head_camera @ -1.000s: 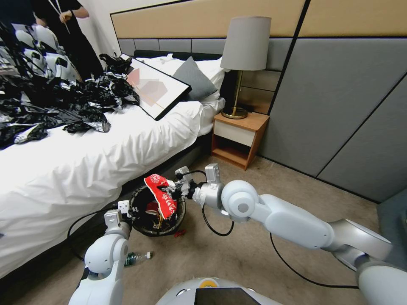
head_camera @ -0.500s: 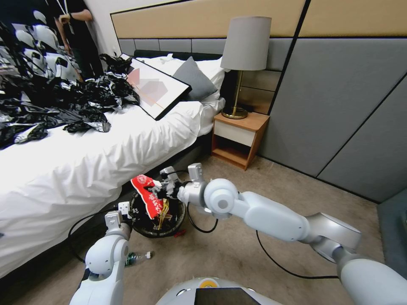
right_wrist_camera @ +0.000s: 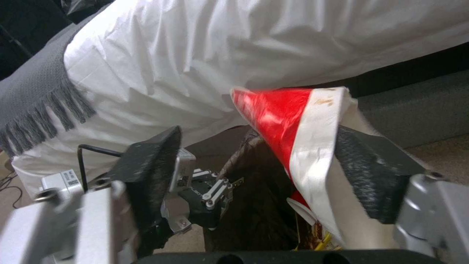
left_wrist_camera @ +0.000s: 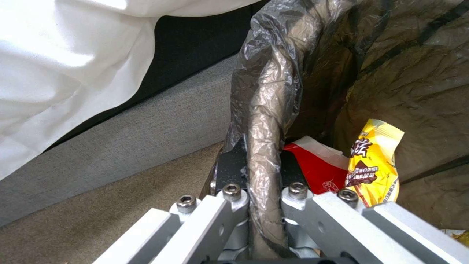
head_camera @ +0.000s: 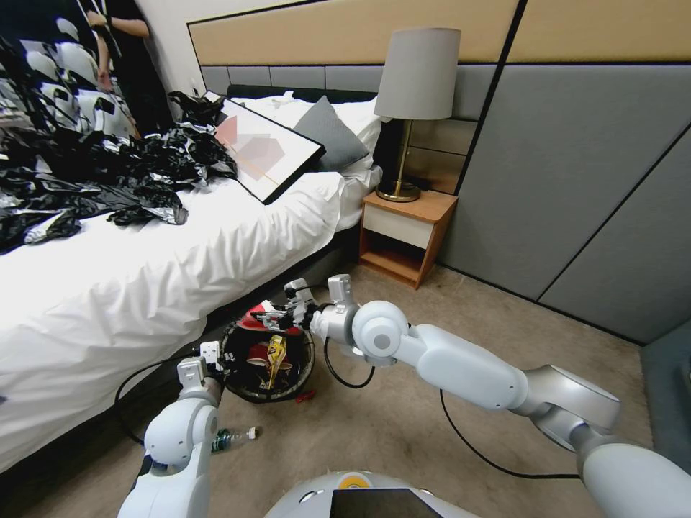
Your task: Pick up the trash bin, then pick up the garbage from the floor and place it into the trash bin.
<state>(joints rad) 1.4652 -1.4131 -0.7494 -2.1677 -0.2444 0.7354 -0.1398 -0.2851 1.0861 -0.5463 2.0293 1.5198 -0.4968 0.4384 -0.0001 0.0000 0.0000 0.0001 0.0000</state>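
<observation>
The trash bin (head_camera: 245, 392), a round bucket lined with a dark bag, stands on the carpet beside the bed. My left gripper (head_camera: 213, 357) is shut on its left rim; the left wrist view shows the bag-covered rim (left_wrist_camera: 266, 121) pinched in the left gripper (left_wrist_camera: 260, 167). Above the bin's far side, my right gripper (head_camera: 279, 317) is open, its jaws wide apart. A red-and-white wrapper (right_wrist_camera: 293, 121) leans against one pad (right_wrist_camera: 371, 172) and hangs over the bin mouth (right_wrist_camera: 254, 209). Inside lie a yellow wrapper (left_wrist_camera: 373, 161) and a red one (left_wrist_camera: 317, 168).
A plastic bottle (head_camera: 234, 437) and a small red scrap (head_camera: 306, 395) lie on the carpet by the bin. The white bed (head_camera: 144, 273) carries a heap of black plastic (head_camera: 93, 173) and a framed picture (head_camera: 266, 147). A nightstand (head_camera: 403, 234) stands beyond; a black cable (head_camera: 475, 453) trails right.
My right gripper moved left over the bin and opened. The red-and-white wrapper, earlier hanging down from it, has slackened and sunk toward the bin mouth. The left arm stayed put.
</observation>
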